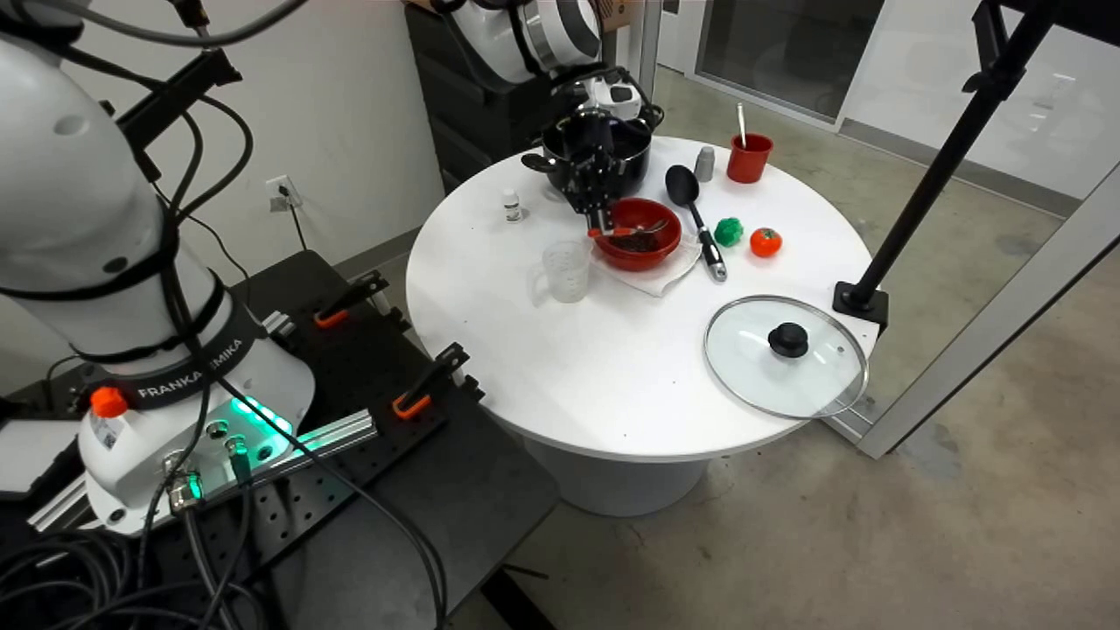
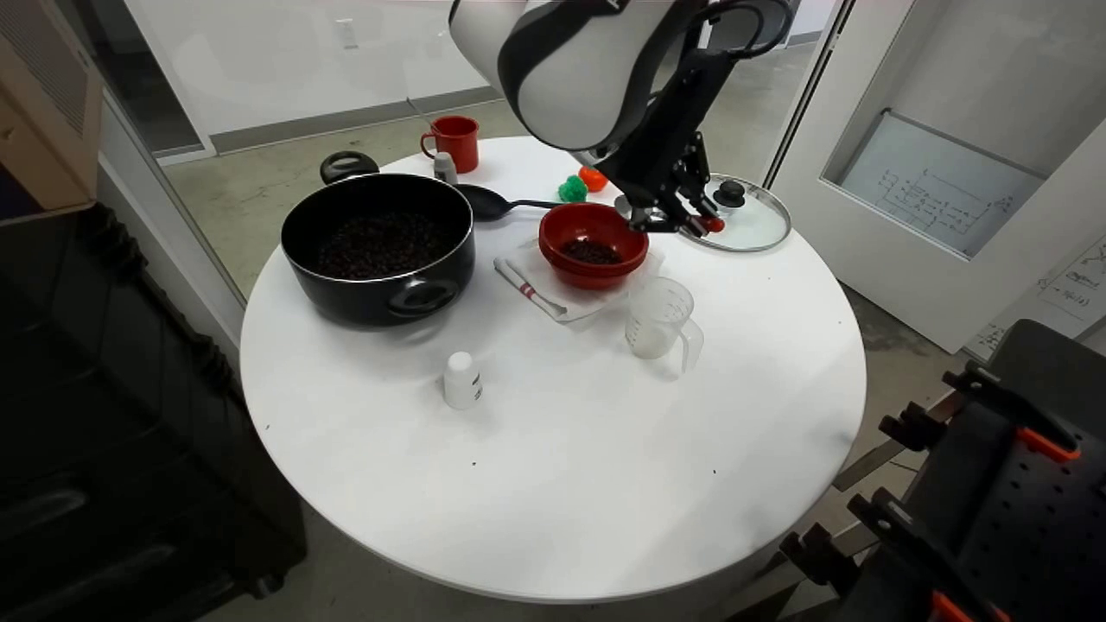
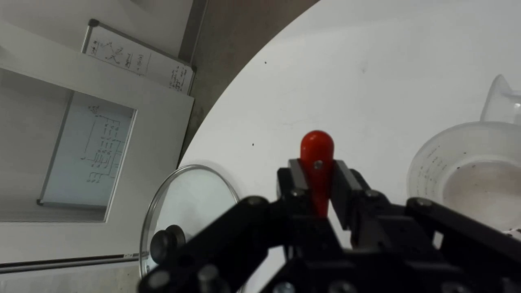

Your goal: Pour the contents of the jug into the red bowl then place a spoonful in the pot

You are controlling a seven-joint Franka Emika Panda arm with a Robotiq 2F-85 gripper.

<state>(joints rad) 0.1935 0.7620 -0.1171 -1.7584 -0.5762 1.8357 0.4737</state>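
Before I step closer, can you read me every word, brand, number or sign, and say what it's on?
"FRANKA EMIKA": on the robot arm's base collar, second word partly covered.
Whiteboards: handwriting, too blurred to read.
Measuring jug: scale marks, too small to read.
White shaker: print, too small to read.

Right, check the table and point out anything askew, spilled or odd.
The glass lid juts past the edge of the white table, an awkward spot for it. A few dark specks dot the table; spilled bits or marks, I can't tell.
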